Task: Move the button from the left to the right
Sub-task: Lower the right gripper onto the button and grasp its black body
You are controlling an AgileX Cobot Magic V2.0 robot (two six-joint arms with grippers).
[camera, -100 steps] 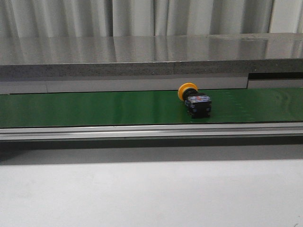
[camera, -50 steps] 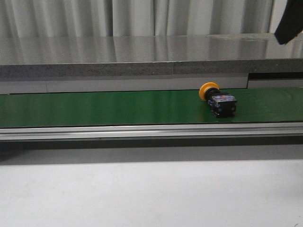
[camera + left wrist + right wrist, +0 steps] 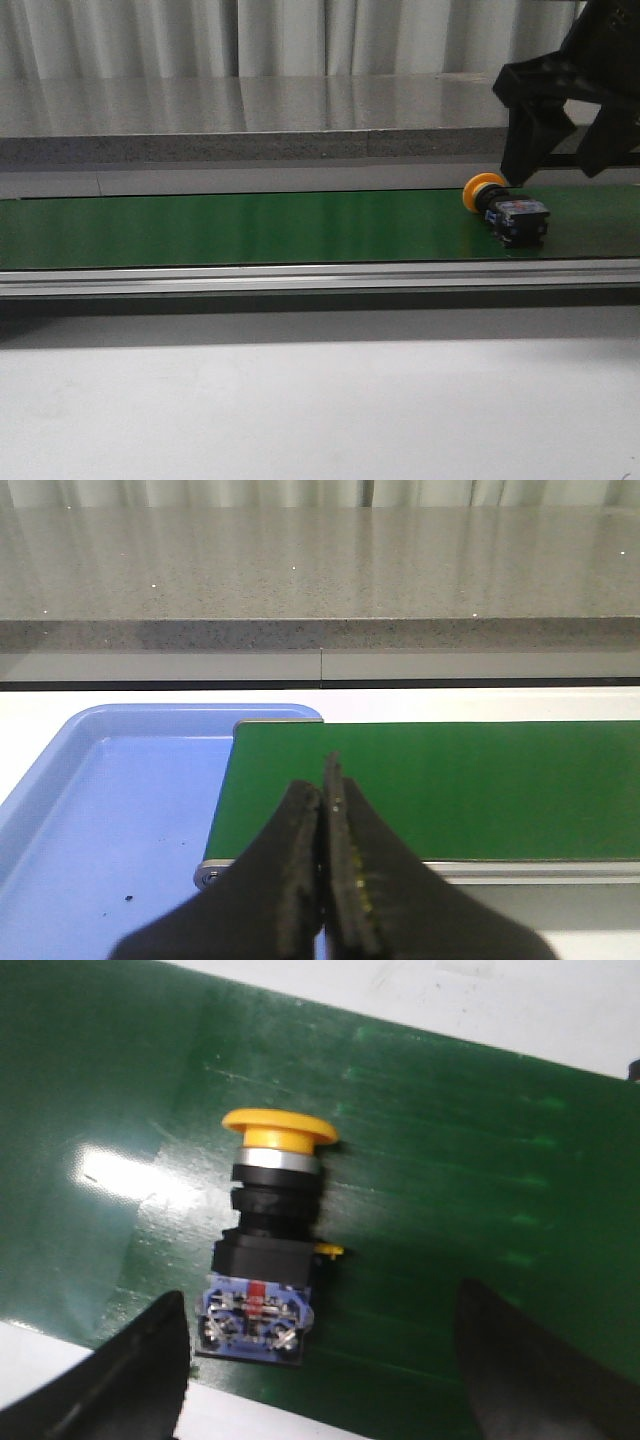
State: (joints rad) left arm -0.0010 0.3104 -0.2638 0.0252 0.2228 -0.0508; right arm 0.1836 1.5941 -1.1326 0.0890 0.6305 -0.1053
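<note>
The push-button switch (image 3: 266, 1250) lies between the right gripper's (image 3: 320, 1360) spread fingers: rigid, probably light; grip the black body. The left gripper (image 3: 325, 870) is closed, empty.

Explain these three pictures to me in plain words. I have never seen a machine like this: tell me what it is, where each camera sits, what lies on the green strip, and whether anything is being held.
This is a robot with two arms, each ending in a two-fingered gripper. The front view looks forward from the robot over a green conveyor belt. The other two pictures come from cameras on the arms' wrists, looking down past the fingers.

On the belt lies the button, a push-button switch on its side, with a yellow head and a black body. The right gripper hangs over it with its fingers spread wide to either side, not touching it. So nothing is held.

The left gripper is shut and empty. It hovers near the belt's other end, where a blue tray sits beside the belt.
</note>
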